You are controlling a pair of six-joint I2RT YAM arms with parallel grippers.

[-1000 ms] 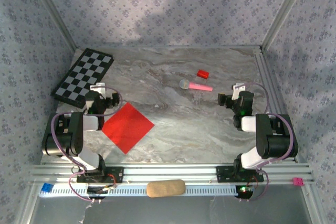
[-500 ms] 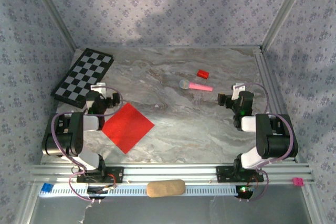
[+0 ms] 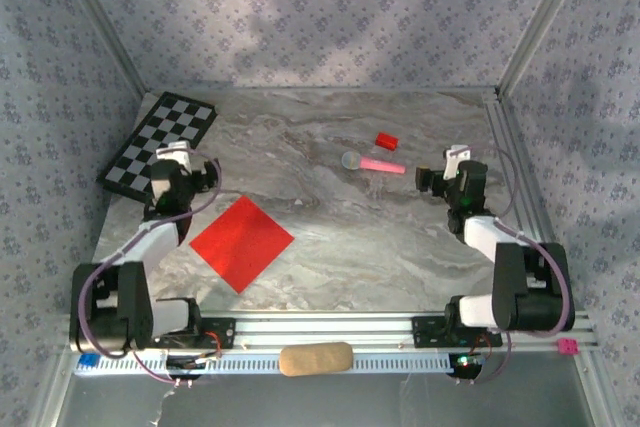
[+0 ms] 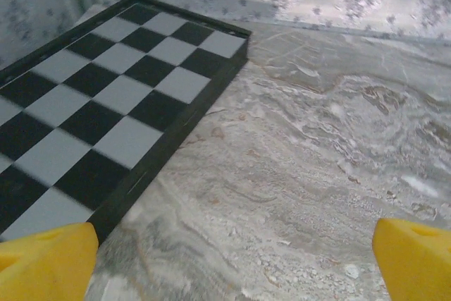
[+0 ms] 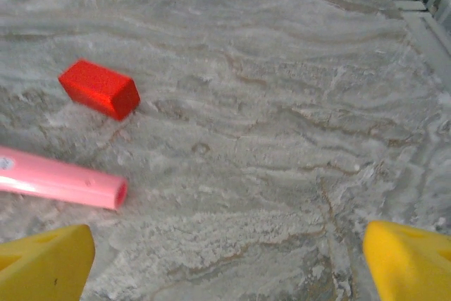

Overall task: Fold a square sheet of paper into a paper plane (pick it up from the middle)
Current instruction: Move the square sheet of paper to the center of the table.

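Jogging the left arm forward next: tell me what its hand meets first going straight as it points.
Probably the bare table, just beside the checkerboard, since the left hand tilts downward. The finger nearest the board could clip its edge; depth is unclear.

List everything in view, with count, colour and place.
square sheet of paper: one, bright red, lying flat, near left.
checkerboard: one, black and white, far left corner.
block: one, red, far centre-right.
stick: one, pink, grey head, beside the block.
oval pad: one, tan, front rail.
blue piece: one, blue, rail's left end.
magenta piece: one, magenta, rail's right end.
left hand: one, yellow-tipped, open, facing the checkerboard.
right hand: one, yellow-tipped, open, facing the block and stick.
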